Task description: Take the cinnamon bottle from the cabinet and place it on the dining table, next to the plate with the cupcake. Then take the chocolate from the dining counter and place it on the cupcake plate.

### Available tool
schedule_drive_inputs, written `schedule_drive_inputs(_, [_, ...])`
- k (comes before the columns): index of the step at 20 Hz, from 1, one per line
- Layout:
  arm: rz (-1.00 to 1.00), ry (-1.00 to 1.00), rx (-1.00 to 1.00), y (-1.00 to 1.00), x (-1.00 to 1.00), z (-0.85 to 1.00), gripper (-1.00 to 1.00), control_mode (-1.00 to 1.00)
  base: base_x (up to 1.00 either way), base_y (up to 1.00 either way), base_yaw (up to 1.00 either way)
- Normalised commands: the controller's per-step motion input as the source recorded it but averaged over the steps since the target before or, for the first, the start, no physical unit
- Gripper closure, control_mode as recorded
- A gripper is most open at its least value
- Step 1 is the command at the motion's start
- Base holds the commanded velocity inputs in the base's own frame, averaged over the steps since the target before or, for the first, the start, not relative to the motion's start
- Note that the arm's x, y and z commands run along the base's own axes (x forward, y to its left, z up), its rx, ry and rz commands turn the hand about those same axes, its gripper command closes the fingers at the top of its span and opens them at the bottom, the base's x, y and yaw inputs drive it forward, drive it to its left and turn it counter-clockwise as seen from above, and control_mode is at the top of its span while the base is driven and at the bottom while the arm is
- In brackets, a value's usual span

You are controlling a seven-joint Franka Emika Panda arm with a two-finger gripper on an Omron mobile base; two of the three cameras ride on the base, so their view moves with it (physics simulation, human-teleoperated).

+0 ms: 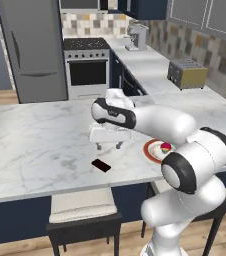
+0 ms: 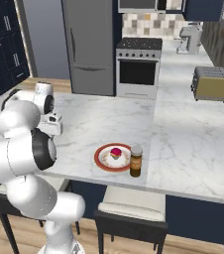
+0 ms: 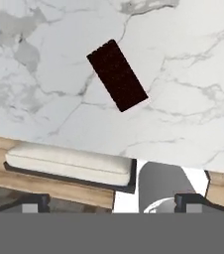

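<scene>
The claw is hanging above the marble tabletop, pointing down, with nothing between its fingers. In the hand view its two dark fingertips are sitting far apart at the bottom corners, so the claw is spread wide.

The chocolate is lying flat on the tabletop as a dark rectangular bar, close to the near edge and a little to the left of and below the claw in the left base view. From the hand view the chocolate is sitting diagonally on the marble, clear of the fingers and not touched by them.

The plate with the red rim is resting on the tabletop to the right of the chocolate, and the cupcake with its pink top is sitting on it. The cinnamon bottle is standing upright just beside the plate's right rim in the right base view.

A stool with a pale cushion is standing below the tabletop edge, under the chocolate.
</scene>
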Motion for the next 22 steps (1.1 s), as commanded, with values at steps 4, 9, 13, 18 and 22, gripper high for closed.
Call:
schedule_drive_inputs(4, [0.02,-0.11,-0.13,0.18,0.29,-0.76,-1.00,-1.00,0.00,0.00,0.00])
schedule_drive_inputs(9, [0.07,0.00,-0.07,0.03,0.38,-0.56,-1.00,-1.00,0.00,0.00,0.00])
schedule_drive_inputs(13, [0.02,0.00,0.00,0.05,0.26,-0.47,-1.00,-1.00,0.00,0.00,0.00])
schedule_drive_inputs(18, [0.03,-0.03,0.00,0.10,0.23,-0.37,-1.00,-1.00,0.00,0.00,0.00])
schedule_drive_inputs(22, [0.03,0.00,0.00,0.04,0.12,-0.35,-1.00,-1.00,0.00,0.00,0.00])
